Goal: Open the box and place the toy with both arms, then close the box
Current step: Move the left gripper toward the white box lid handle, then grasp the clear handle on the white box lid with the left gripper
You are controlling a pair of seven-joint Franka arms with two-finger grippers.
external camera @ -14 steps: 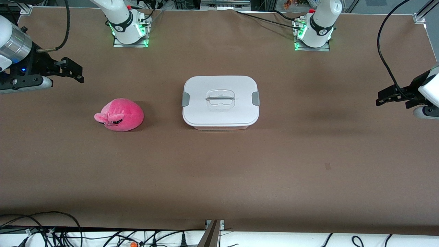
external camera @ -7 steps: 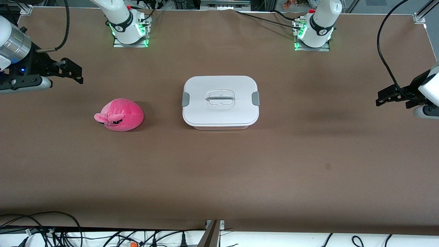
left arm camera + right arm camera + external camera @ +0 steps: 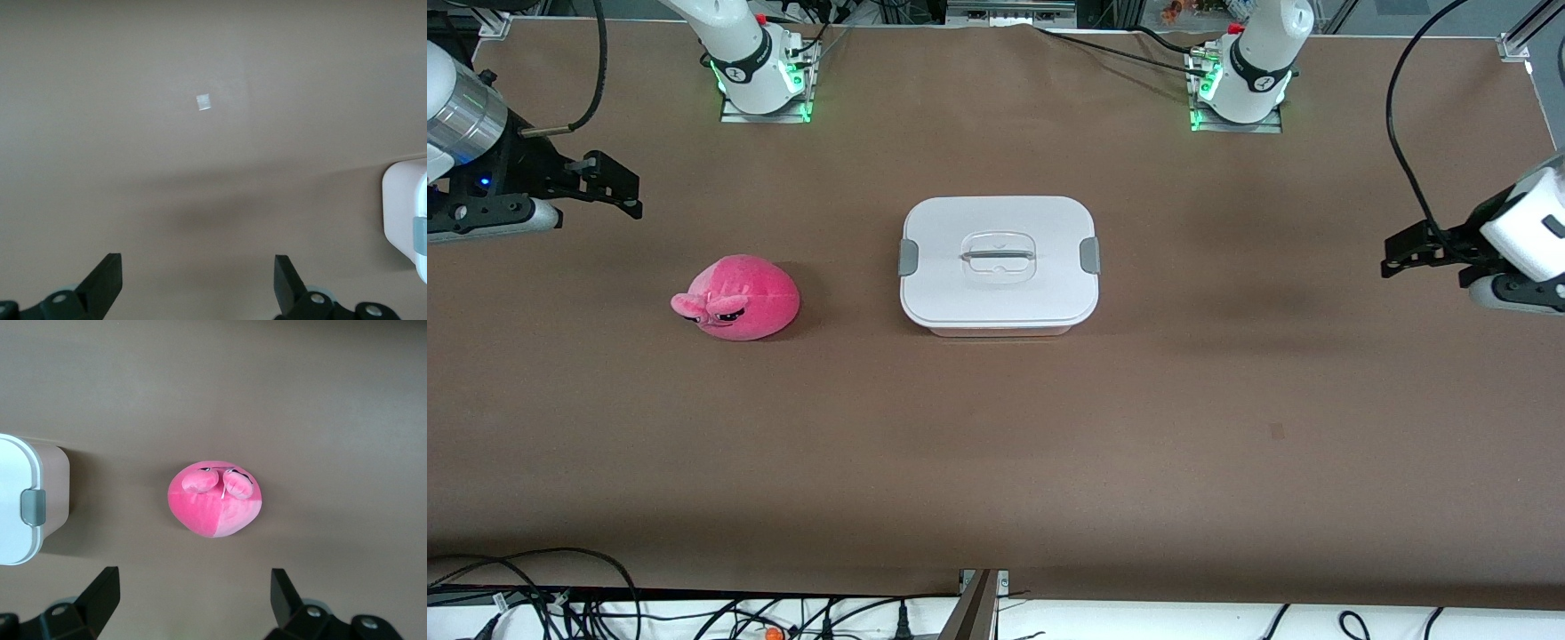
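The box point(image 3: 996, 218) stands at the table's middle with its white lid on, grey clips point(image 3: 1089, 256) at both ends and a clear handle point(image 3: 998, 256) in the centre. The hot-pink plush toy point(image 3: 738, 298) lies on the table beside the box, toward the right arm's end. My right gripper point(image 3: 633, 194) is open and empty, over the table at that end. In the right wrist view, the toy point(image 3: 215, 503) and a box end point(image 3: 20, 493) lie ahead of the open gripper point(image 3: 193, 597). My left gripper point(image 3: 1389, 256) is open and empty over the left arm's end. The left wrist view shows that gripper point(image 3: 198, 280) and a box corner point(image 3: 400, 207).
The brown table cover point(image 3: 996, 462) spreads under everything. A small pale mark point(image 3: 1277, 431) lies on it nearer to the front camera than the box, and it also shows in the left wrist view point(image 3: 204, 101). Cables point(image 3: 560, 604) hang along the table's near edge.
My left gripper has shifted a little toward the box. The right gripper, the toy and the box have not visibly moved.
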